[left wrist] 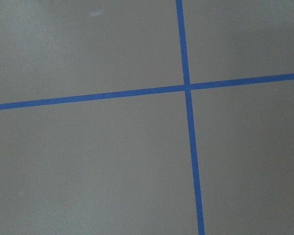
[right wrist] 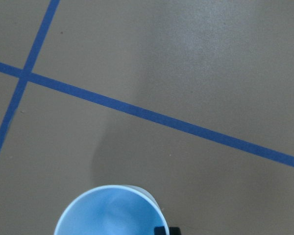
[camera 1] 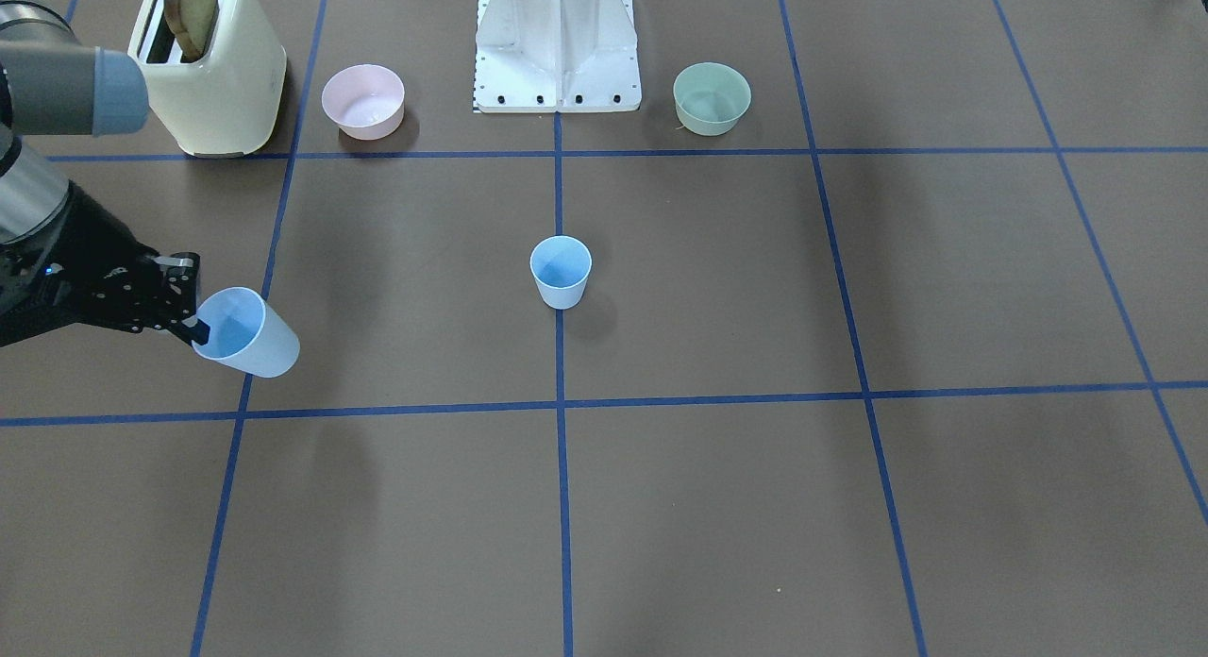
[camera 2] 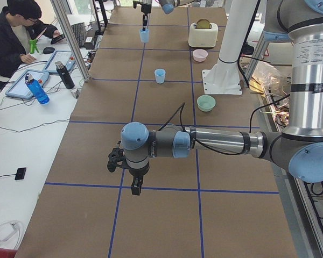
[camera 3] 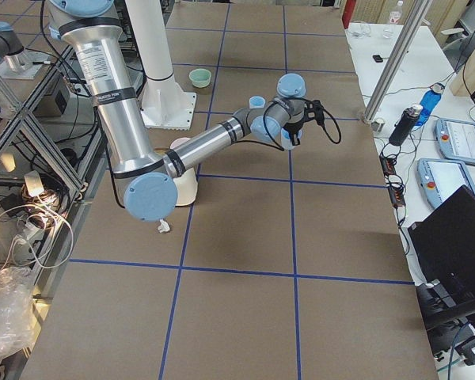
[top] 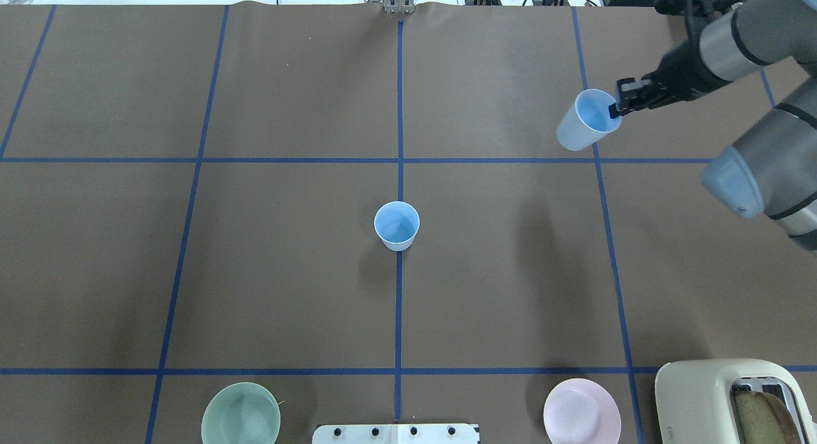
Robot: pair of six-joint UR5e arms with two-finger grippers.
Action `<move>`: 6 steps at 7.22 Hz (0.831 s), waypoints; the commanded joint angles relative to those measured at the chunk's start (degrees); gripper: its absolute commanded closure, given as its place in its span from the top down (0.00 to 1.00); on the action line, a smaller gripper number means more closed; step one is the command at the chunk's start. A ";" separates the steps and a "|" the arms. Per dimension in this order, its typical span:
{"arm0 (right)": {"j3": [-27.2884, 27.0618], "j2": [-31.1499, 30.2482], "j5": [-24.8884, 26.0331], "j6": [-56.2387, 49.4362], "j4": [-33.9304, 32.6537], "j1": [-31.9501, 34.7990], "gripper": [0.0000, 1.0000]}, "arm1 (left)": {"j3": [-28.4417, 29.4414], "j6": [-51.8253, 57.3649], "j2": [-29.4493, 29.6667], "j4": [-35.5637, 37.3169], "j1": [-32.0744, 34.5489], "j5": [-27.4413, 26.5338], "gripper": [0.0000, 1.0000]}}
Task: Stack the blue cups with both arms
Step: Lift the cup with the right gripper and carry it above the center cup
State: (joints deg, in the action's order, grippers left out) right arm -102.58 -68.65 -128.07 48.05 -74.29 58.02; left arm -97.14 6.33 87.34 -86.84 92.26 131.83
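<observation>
One blue cup [camera 1: 561,273] stands upright on the blue centre line of the table, also seen in the overhead view [top: 396,225]. My right gripper [camera 1: 192,328] is shut on the rim of the second blue cup [camera 1: 247,333] and holds it tilted above the table, at the overhead view's far right [top: 587,120]. The right wrist view shows this cup's open mouth [right wrist: 110,211] at its bottom edge. My left gripper [camera 2: 135,186] shows only in the exterior left view, low over bare table far from both cups; I cannot tell whether it is open or shut.
A cream toaster [camera 1: 209,67] with a slice of toast, a pink bowl [camera 1: 363,101] and a green bowl [camera 1: 712,97] stand along the robot's side of the table, either side of the white base mount [camera 1: 557,48]. Blue tape lines grid the brown table.
</observation>
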 commanded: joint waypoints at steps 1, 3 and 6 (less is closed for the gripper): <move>-3.32 14.87 9.37 8.87 -23.15 -9.54 0.00 | 0.03 -0.09 0.03 -0.09 -0.06 0.00 0.98; -2.63 23.01 18.95 20.35 -30.20 -19.74 0.00 | -0.15 -0.09 -0.32 -0.17 -0.06 0.00 0.98; -1.75 24.61 28.83 27.44 -32.66 -29.18 0.00 | 0.03 0.00 -0.41 -0.26 -0.06 0.00 0.98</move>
State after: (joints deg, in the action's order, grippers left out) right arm -104.85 -44.88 -102.22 73.91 -105.33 31.75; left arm -97.16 6.26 86.95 -87.12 92.20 131.83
